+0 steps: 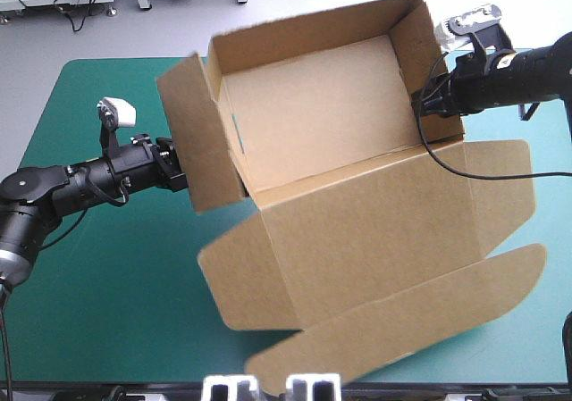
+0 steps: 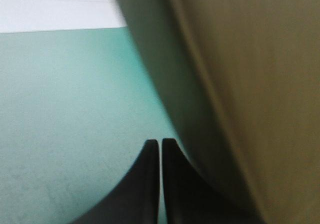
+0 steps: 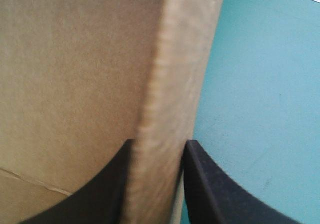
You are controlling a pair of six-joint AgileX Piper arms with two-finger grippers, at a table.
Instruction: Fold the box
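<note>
The right gripper (image 3: 160, 145) clamps the right wall of the box (image 1: 313, 124). The left gripper (image 2: 160, 142), fingers pressed together and empty, sits beside its left wall.

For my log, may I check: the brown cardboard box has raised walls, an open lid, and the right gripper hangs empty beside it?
Not empty: the right wrist view shows the right gripper shut on a wall of the brown cardboard box, board between its black fingers. The rest is right.

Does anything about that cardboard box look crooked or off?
On the box, the left end flap splays outward, untucked. The left gripper sits shut beside it, not gripping; the right gripper pinches the opposite wall.
</note>
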